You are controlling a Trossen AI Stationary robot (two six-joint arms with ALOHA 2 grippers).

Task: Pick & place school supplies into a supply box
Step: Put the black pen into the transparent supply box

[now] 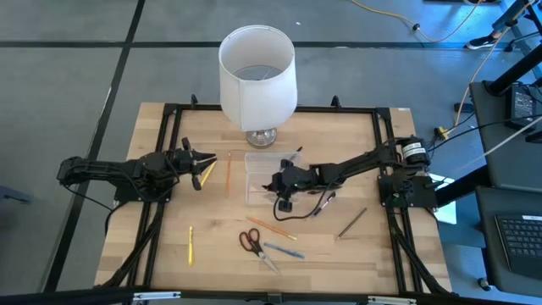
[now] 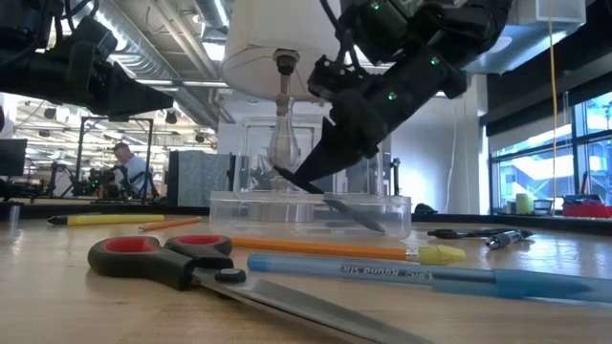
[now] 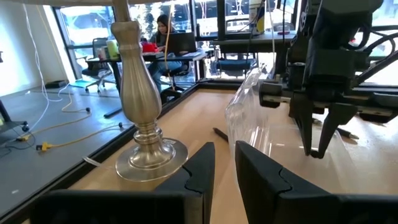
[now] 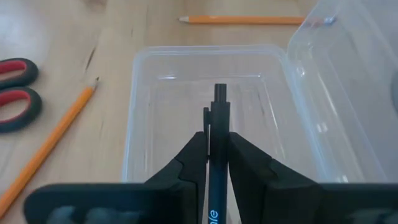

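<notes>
Holding a dark pen, the right hand hangs over the supply box.

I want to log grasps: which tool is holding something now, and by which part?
The right tool holds a dark pen by its barrel, above the open supply box. The left tool holds nothing.

White-shaded lamp on metallic base, wooden table, seated person at desk beyond

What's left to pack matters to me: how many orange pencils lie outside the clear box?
2. One orange pencil lies beside the clear box, on the left arm's side. The second orange pencil lies by the scissors. More may be hidden.
</notes>
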